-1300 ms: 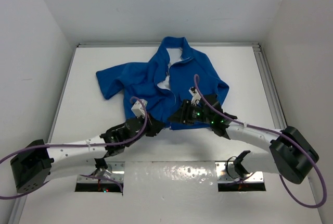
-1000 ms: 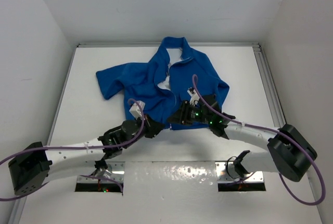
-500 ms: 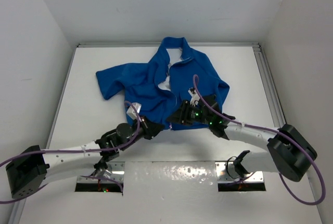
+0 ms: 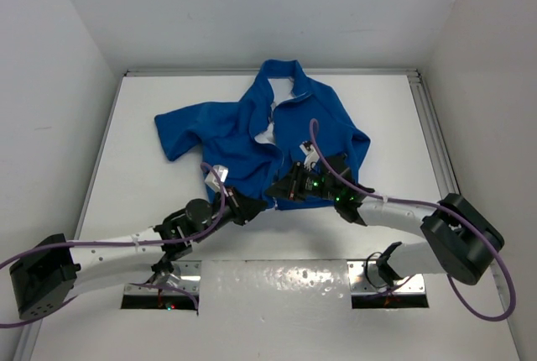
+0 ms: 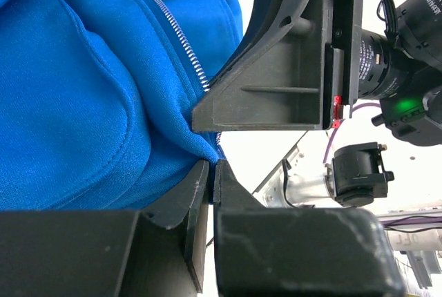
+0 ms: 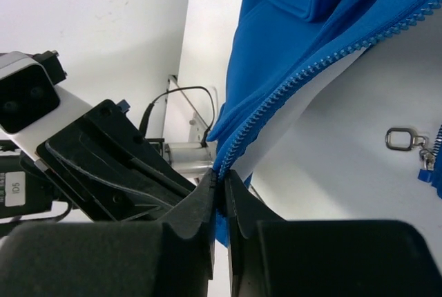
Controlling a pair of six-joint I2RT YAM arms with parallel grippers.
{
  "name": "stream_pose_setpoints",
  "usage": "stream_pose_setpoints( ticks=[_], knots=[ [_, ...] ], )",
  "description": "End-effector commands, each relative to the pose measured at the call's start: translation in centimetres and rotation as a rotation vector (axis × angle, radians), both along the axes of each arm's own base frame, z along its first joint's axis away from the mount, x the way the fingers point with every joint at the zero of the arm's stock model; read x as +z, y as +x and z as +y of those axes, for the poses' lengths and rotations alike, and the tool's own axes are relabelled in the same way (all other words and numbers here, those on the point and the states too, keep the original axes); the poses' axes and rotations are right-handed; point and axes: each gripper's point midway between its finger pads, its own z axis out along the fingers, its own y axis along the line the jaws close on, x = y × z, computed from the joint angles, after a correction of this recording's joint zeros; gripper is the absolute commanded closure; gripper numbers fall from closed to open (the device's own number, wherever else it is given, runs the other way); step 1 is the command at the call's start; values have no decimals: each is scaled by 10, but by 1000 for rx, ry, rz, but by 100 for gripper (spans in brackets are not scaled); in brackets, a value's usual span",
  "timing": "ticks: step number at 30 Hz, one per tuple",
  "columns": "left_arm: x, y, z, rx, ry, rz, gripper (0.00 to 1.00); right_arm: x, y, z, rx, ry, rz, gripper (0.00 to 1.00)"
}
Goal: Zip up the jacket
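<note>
White links [image 4: 109,248], black joints [image 4: 457,248], purple cables [image 4: 403,202], black left claw [image 5: 210,167], black right claw [image 6: 221,177]

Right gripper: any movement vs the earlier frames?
Yes, slightly: the right gripper has edged left along the hem of the jacket, away from the table's right rail and toward the left gripper.

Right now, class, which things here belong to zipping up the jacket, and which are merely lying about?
Belong to the job: jacket; zipper teeth; zipper pull; left gripper and right gripper, both clamped on the jacket's front edges.
Lying about: table; purple cables.
</note>
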Motion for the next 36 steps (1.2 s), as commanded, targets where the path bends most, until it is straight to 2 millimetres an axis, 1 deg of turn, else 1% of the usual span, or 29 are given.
stream_pose_setpoints(
  ticks=[1, 2, 4, 5, 6, 7, 9, 10, 11, 12, 14, 15, 19, 21, 22, 23, 24, 25, 26, 27, 29, 34, 36],
  knots=[
    [27, -2, -6, -29, -92, -47, 100, 23, -1, 7, 17, 82, -58, 93],
    [27, -3, -6, -32, -93, -47, 100, 23, 0, 6, 14, 84, -60, 91],
    [28, -3, -5, -28, -99, -53, 100, 23, -1, 8, 26, 83, -57, 81],
    [29, -3, -3, -23, -106, -57, 100, 20, -3, 8, 32, 78, -47, 67],
    [30, -2, -2, -12, -106, -58, 100, 17, -4, 6, 29, 77, -38, 62],
    [34, -1, -1, -10, -108, -69, 100, 18, -4, 7, 27, 83, -41, 60],
    [35, -1, 1, -6, -106, -73, 100, 14, -6, 5, 29, 78, -33, 60],
    [36, -1, 2, 1, -113, -77, 100, 16, -6, 6, 30, 81, -36, 60],
    [34, 0, 3, 4, -113, -73, 100, 14, -7, 4, 28, 82, -33, 60],
    [35, 0, 2, 2, -115, -75, 100, 17, -7, 5, 27, 95, -30, 66],
    [35, -2, 0, -12, -106, -78, 100, 23, -6, 7, 30, 115, -41, 72],
    [34, -3, 0, -16, -111, -74, 100, 24, -7, 8, 39, 119, -40, 78],
    [31, -3, 0, -17, -107, -65, 100, 35, -7, 7, 25, 169, -59, 91],
    [28, -4, 1, -19, -105, -62, 100, 37, -6, 8, 27, 174, -64, 95],
    [28, -4, 1, -16, -105, -61, 100, 39, -6, 9, 31, 183, -69, 99],
    [29, -5, 0, -25, -107, -61, 99, 40, -6, 8, 29, 190, -65, 100],
    [30, -5, -2, -33, -99, -69, 91, 41, -7, 8, 30, 195, -67, 100],
    [33, -6, -3, -40, -100, -75, 86, 42, -6, 9, 33, 201, -71, 100],
    [35, -6, -3, -45, -106, -82, 75, 44, -7, 10, 43, 207, -69, 100],
    [35, -6, -3, -44, -108, -87, 71, 49, -8, 12, 57, 227, -79, 100],
    [39, -5, -4, -44, -108, -102, 65, 53, -13, 15, 91, 249, -68, 100],
    [50, -5, -6, -54, -125, -133, 63, 54, -14, 18, 117, 246, -65, 100],
    [51, -6, -8, -64, -122, -137, 66, 54, -15, 19, 119, 245, -66, 100]
  ],
)
